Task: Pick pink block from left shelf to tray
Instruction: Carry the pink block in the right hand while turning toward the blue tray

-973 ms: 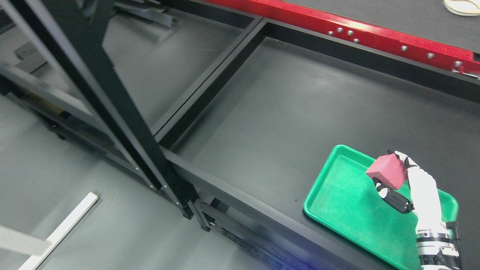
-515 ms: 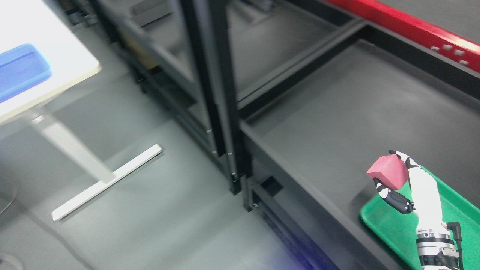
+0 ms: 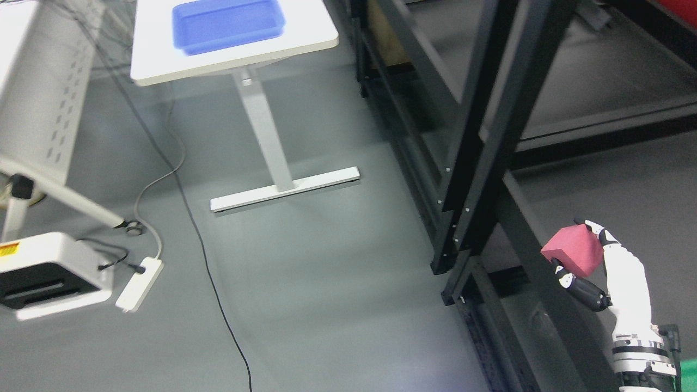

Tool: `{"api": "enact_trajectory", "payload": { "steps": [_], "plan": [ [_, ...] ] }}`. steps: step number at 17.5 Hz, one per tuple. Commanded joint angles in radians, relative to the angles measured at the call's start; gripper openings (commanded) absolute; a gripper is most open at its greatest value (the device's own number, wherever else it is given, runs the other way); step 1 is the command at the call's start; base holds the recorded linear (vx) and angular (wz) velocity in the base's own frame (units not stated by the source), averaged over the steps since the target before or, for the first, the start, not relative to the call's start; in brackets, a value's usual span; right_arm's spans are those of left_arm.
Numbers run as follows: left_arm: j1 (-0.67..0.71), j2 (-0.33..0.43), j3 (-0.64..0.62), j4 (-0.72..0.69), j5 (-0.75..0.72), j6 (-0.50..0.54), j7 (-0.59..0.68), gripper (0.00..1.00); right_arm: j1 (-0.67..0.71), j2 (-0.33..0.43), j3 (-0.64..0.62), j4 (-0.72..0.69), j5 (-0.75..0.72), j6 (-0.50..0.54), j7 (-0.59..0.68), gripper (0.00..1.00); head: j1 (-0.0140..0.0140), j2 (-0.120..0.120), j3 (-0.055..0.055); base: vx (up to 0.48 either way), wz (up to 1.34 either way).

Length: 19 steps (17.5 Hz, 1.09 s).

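My right hand [image 3: 591,267] rises from the lower right, white with black finger joints, and is shut on the pink block [image 3: 573,250]. It holds the block up in the air over the front edge of the dark shelf [image 3: 626,196]. Only a sliver of the green tray [image 3: 688,374] shows at the bottom right corner, right of my wrist. My left arm is out of view.
Black shelf posts [image 3: 490,136] stand left of my hand. A white table [image 3: 234,49] with a blue bin [image 3: 226,24] is at the upper left. A cable [image 3: 201,250], a power strip [image 3: 139,283] and a white device [image 3: 49,272] lie on the grey floor.
The whole view has swung left: the tray has slid almost out of frame at the right, and the floor, table and blue bin have come in. My hand still holds the pink block the same way.
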Motion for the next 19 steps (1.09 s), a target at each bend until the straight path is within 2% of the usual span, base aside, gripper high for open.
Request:
{"api": "enact_trajectory", "payload": {
  "steps": [1,6,13,19],
  "plan": [
    [-0.002,0.017,0.000,-0.018,0.008,0.001,0.000,1.00,-0.004,-0.015,-0.088,0.000,-0.096,-0.003,-0.034,0.00,0.0000,0.000,0.000,-0.096,0.80],
    [-0.002,0.017,0.000,-0.018,0.008,0.001,0.000,1.00,-0.005,-0.015,-0.132,0.000,-0.115,-0.003,-0.092,0.00,0.0000,0.000,0.000,0.002,0.03],
    [-0.002,0.017,0.000,-0.018,0.008,0.001,0.000,1.00,-0.005,-0.015,-0.171,0.000,-0.217,-0.003,-0.097,0.00,0.0000,0.000,0.000,0.014,0.01],
    [-0.002,0.017,0.000,-0.018,0.008,0.001,0.000,1.00,-0.004,-0.015,-0.203,-0.002,-0.280,-0.003,-0.095,0.00,0.0000,0.000,0.000,-0.063,0.57]
  ]
}}
